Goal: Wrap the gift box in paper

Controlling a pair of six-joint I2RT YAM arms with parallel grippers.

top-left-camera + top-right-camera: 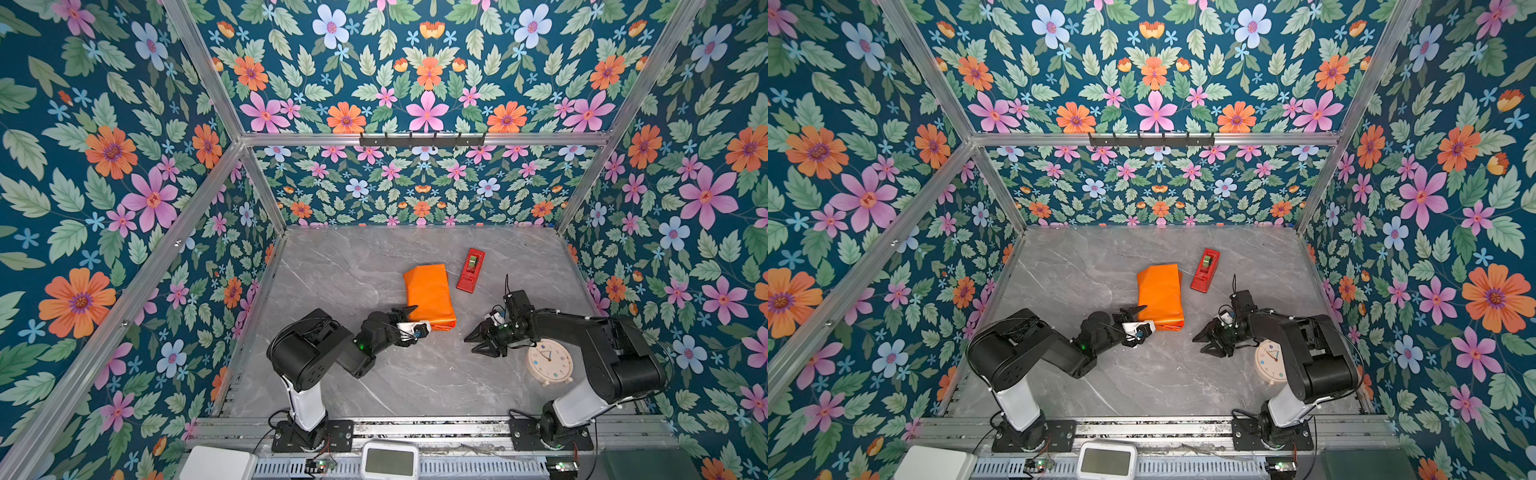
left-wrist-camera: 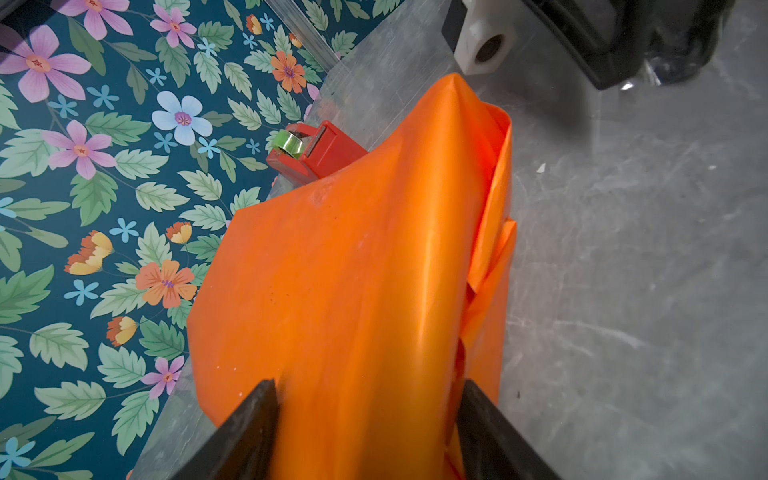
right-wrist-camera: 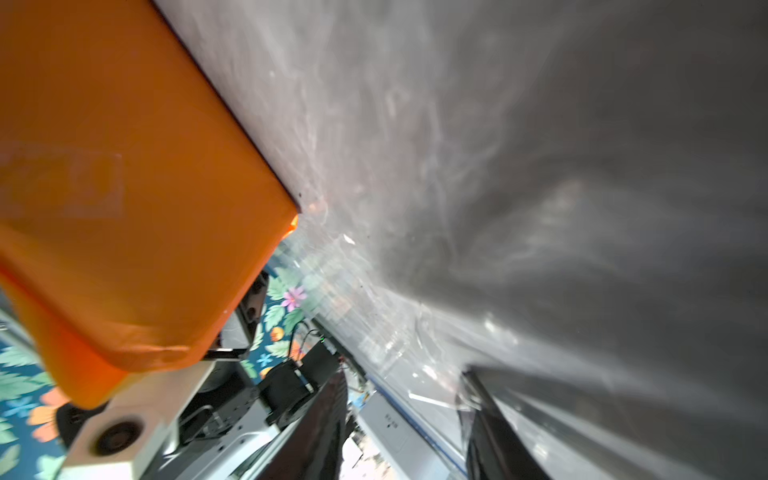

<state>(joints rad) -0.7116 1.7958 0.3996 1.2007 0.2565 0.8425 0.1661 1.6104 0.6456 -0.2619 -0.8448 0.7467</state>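
The paper [image 1: 428, 296] [image 1: 1160, 295], glossy orange side out, is folded into an oblong parcel lying mid-table. The gift box is hidden inside it. My left gripper [image 1: 417, 319] [image 1: 1144, 319] is part open around the parcel's near end. In the left wrist view its two black fingers [image 2: 253, 415] press on either side of the orange paper [image 2: 353, 270]. My right gripper [image 1: 470, 345] [image 1: 1198, 346] stands open to the right of the parcel, apart from it, with a piece of clear tape at its fingertips. In the right wrist view the paper [image 3: 124, 166] is off to one side of the right gripper [image 3: 403, 386].
A red tape dispenser [image 1: 471, 270] [image 1: 1205, 270] [image 2: 316, 151] lies just behind and right of the parcel. A cream alarm clock [image 1: 549, 360] [image 1: 1270, 357] lies flat under my right forearm. A white device [image 1: 390, 460] sits on the front rail. Floral walls enclose the grey marble table [image 1: 332, 270].
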